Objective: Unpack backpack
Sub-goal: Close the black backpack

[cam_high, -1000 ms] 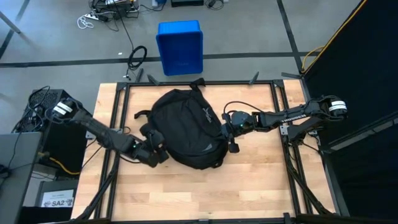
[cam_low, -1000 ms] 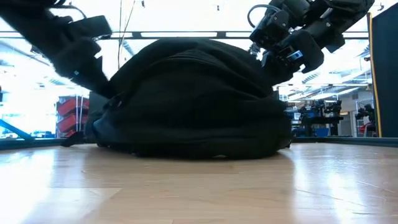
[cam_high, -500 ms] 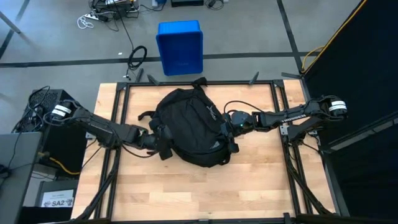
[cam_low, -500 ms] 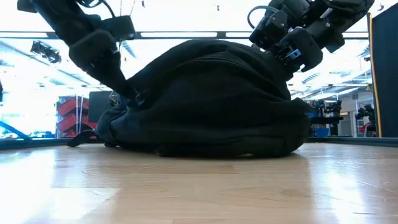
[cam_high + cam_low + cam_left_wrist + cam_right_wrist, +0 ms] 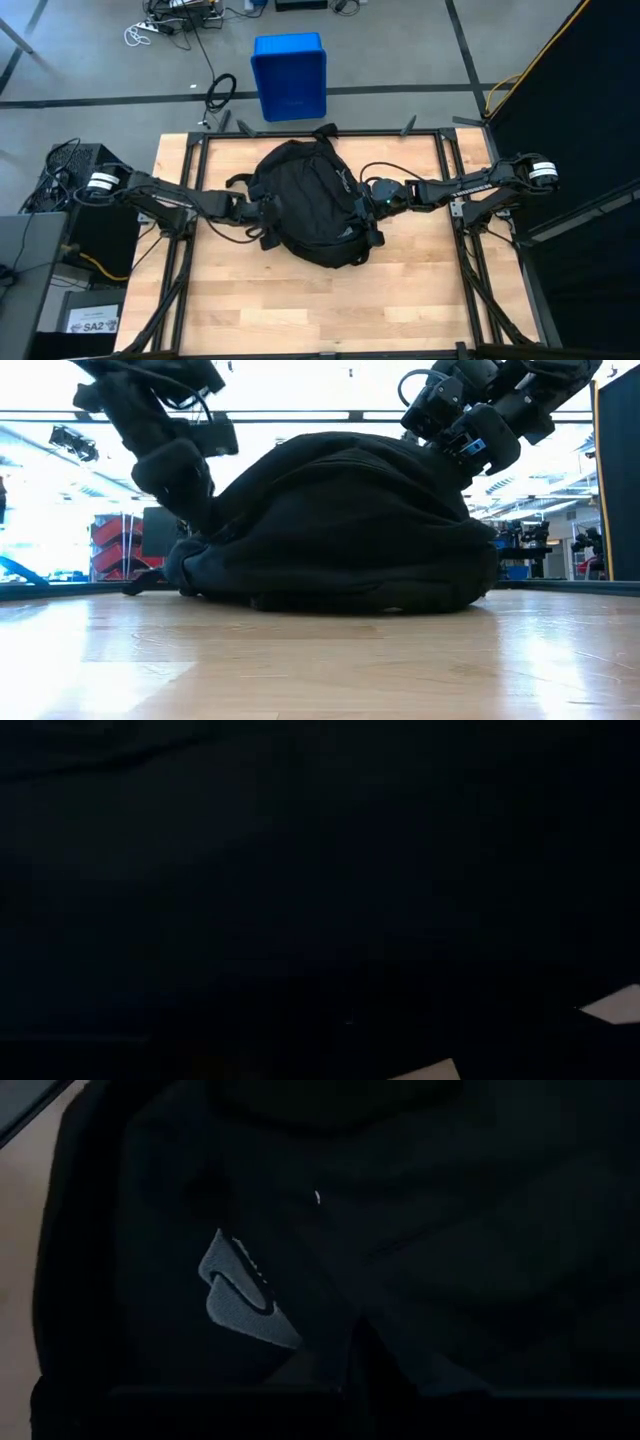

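The large black soft fabric backpack [image 5: 308,215] lies in a rounded heap at the centre of the high view, on the pale wooden bench [image 5: 300,310], and it looks shut, so the job appears to be at its opening step: getting hold of the bag and finding a zipper before anything can come out. The left gripper [image 5: 258,212] presses into the bag's left edge among the straps, its arm stretched low and nearly level from the left of the frame; its jaws stand wide, but the dark fabric filling the left wrist view hides whether they hold a fold. The right gripper [image 5: 372,213] sits against the bag's right flank with its fingers drawn together, the arm reaching in from the right side of the frame; whether it pinches cloth or a pull I cannot tell. The next move likely calls for steadying one side while the other draws a zipper along its track. A blue plastic bin [image 5: 290,76] stands on the floor at the upper centre.
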Controlling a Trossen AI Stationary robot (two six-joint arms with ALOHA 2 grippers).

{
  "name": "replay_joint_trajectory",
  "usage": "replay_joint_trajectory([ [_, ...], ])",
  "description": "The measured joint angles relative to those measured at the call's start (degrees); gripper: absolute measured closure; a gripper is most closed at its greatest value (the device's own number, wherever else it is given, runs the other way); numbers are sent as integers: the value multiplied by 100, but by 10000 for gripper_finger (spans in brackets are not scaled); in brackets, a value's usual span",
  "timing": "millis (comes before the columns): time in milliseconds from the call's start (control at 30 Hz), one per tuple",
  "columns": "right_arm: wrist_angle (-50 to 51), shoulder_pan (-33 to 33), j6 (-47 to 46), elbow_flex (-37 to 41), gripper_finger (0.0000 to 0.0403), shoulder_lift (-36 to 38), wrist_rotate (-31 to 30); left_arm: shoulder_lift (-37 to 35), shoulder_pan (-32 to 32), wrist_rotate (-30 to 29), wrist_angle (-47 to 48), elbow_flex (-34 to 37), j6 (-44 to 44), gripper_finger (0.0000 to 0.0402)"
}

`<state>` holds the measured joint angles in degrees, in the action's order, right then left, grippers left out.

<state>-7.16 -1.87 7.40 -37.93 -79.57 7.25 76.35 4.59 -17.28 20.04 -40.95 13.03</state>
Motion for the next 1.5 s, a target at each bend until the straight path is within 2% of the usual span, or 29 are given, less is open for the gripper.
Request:
replay_joint_trajectory([
  [200, 4, 0, 0, 0, 402, 0, -1, 771, -190, 7, -124, -2, -104, 196],
  [300, 64, 0, -20, 0, 400, 0, -1, 1103, -198, -22, -224, -11, -97, 213],
  [400, 101, 0, -24, 0, 399, 0, -3, 1241, -198, -67, -369, -13, -102, 259],
  [533, 128, 0, -24, 0, 401, -2, -5, 1214, -206, -98, -516, -12, -209, 360],
  [600, 136, 0, -22, 0, 402, -2, -7, 1146, -204, -92, -415, -50, -242, 388],
  [700, 146, 0, -33, 0, 400, 0, -42, 959, -110, 8, -119, -229, -235, 396],
  [900, 285, -46, -188, 0, 402, -1, -674, 569, 284, 60, 542, -853, -233, 400],
  [1133, 352, -101, -334, 0, 402, -2, -1085, 508, 774, 34, 1095, -1528, -183, 401],
  [1267, 292, -98, -343, 0, 401, -2, -1338, 507, 1056, 26, 1172, -1698, -18, 401],
  [1500, -149, -75, -339, -11, 400, 83, -1268, 501, 1489, -1, 1173, -1709, 265, 402],
])
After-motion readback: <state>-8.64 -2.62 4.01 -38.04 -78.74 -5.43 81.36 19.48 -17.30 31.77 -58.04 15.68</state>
